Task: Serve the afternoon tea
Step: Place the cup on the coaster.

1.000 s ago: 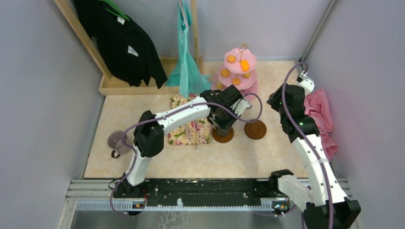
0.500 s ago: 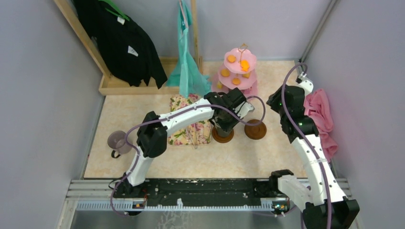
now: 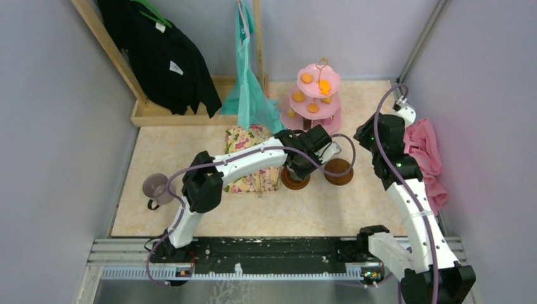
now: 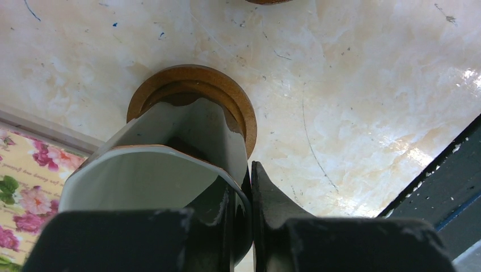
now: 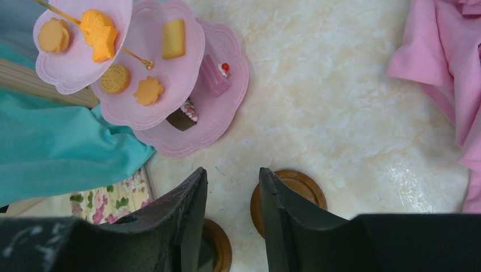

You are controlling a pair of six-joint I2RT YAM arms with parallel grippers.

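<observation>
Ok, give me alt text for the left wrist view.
The left tool grips the rim of a glossy cream mug, one finger inside, over a round brown saucer. Around them lies a pale marbled tabletop, with a floral-print cloth at lower left.

Left arm (image 3: 244, 155), right arm (image 3: 411, 202): white links, black joints, looping mauve cables; right claw (image 5: 232, 178) matte black

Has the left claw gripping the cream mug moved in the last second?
Yes. The left gripper has shifted rightward, closer to the bare round brown saucer.
</observation>
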